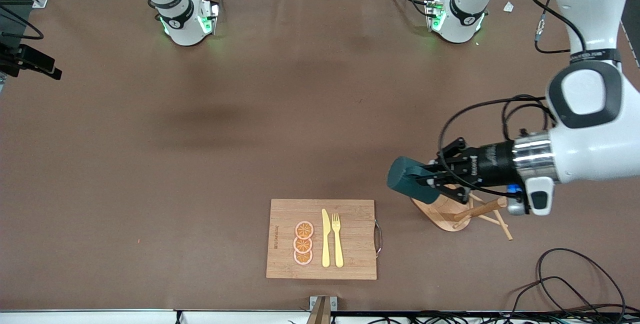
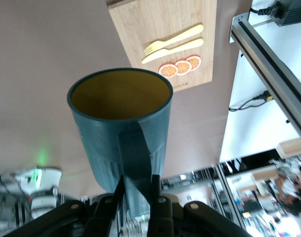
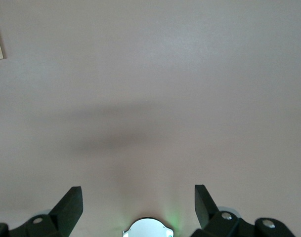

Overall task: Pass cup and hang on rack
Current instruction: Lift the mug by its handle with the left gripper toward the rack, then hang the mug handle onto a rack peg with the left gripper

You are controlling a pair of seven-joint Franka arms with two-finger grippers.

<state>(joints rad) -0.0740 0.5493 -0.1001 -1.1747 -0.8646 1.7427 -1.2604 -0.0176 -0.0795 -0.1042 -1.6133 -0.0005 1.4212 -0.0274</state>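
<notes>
Clamping the cup [image 1: 411,180] by its handle, left gripper [image 1: 425,178] clenched, mug held sideways in the air over the rack [image 1: 452,212], mustard inside showing in the left wrist view. Rack standing upright on the brown surface [image 1: 200,164] just beside the cutting board [image 1: 350,214], toward the left arm's end. Waiting over bare surface, right gripper [image 3: 138,201] released, fingers spread wide and empty.
</notes>
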